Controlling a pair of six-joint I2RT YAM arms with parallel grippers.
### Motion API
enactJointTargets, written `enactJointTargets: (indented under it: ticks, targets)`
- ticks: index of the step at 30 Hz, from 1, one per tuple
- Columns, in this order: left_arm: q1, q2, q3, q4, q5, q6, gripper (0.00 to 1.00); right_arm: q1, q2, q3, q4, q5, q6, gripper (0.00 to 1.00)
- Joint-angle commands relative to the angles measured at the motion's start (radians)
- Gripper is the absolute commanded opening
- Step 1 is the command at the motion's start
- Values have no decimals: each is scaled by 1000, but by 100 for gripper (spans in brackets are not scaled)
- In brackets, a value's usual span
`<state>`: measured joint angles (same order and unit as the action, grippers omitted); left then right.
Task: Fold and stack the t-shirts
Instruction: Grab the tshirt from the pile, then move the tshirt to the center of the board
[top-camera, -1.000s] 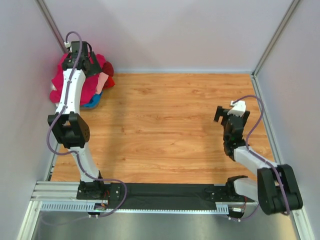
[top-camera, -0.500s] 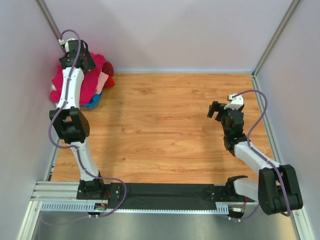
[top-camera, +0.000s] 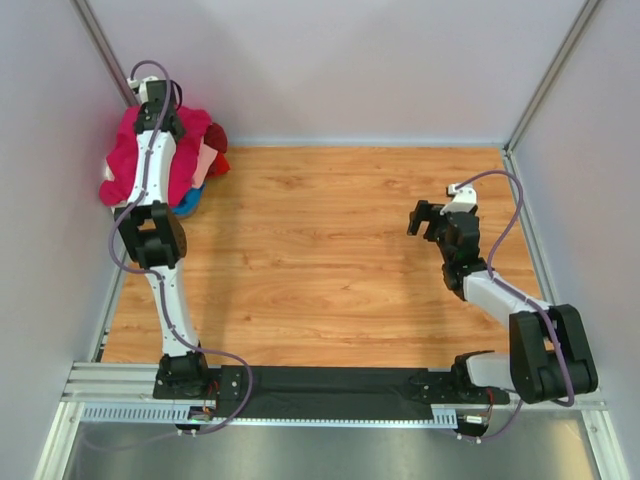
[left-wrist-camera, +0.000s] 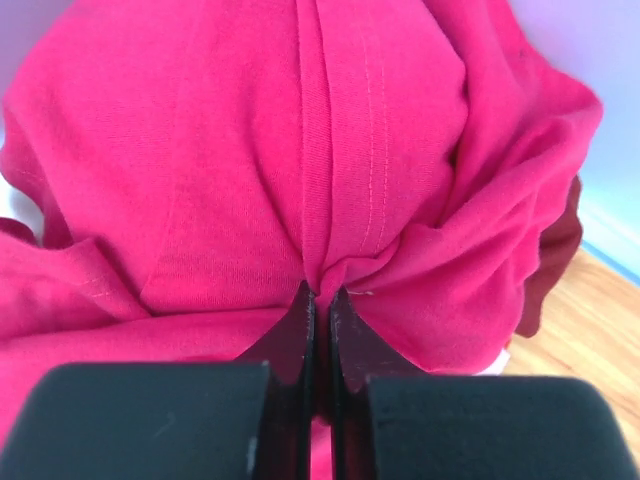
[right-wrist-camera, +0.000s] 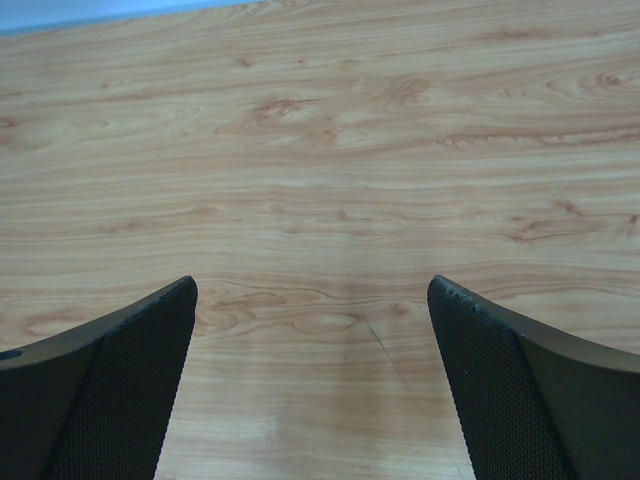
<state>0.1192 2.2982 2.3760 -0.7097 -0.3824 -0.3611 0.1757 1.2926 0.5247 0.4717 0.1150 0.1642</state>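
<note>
The large magenta-pink cloth t-shirt (top-camera: 125, 165) lies heaped on top of a pile in the far left corner of the wood-grain counter (top-camera: 340, 250), pressed up against the pale side wall (top-camera: 40, 200). The left gripper (left-wrist-camera: 320, 297) is down on the crown of that heap. Its two black fingers (left-wrist-camera: 297, 330) are clenched almost together on a raised fold of the magenta cloth, which bunches into pleats running away from the tips. Other garments show at the pile's right edge, under and beside the magenta shirt. There is a salmon-pink cloth strip (top-camera: 207, 160) hanging down, a dark red cloth lump (top-camera: 218, 137) on the far side, and a blue cloth edge (top-camera: 188, 203) at the near foot of the pile, resting on the counter. A sliver of pale cloth (left-wrist-camera: 18, 205) peeks out at the left of the wrist view; it may be a cream-white shirt, though too little shows to be sure. The right gripper (top-camera: 422, 220) hovers well apart from the pile, over the right half of the counter. It is released, with its mesh-textured black fingers (right-wrist-camera: 120, 380) spread wide above the wood grain. Both arms rise from a black base rail (top-camera: 330, 385) along the near edge.
</note>
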Motion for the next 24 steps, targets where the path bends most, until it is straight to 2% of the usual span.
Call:
enactJointTargets:
  ticks: [1,4,7,11,14,15,17,18,20,21,22,23,24]
  targets:
    - [-6,-63,5,6,-3,4,0,2,19,55,-7,-9,17,100]
    - [-56,-163,-96,81,-96,80,0,2,30,63,-5,-6,17,100]
    - [-154,-261,-172,147,-197,152,0,2,33,69,-8,-3,15,100]
    - [-268,-341,-100,125,-224,185,0,2,30,70,-15,41,35,100]
    - [-403,-368,4,118,-181,284,0,2,19,89,-68,93,51,100]
    - [-479,-370,47,112,-173,324,0,4,14,98,-82,118,57,100]
    - [-567,-378,54,93,-171,428,0,2,2,127,-140,167,118,100]
    - [-648,-379,43,79,-185,448,0,2,-4,142,-169,214,144,100]
    - [-710,-379,8,40,-223,433,3,2,-15,203,-276,236,188,100]
    - [-754,-379,-48,-18,-201,403,23,2,-28,219,-304,245,199,100]
    - [-768,-375,-75,-57,-153,368,47,2,-36,233,-326,249,218,100]
    - [-779,-362,-122,-129,-53,293,77,2,-45,245,-355,258,266,100]
    - [-786,-352,-138,-167,-15,246,99,4,-62,251,-372,259,290,100]
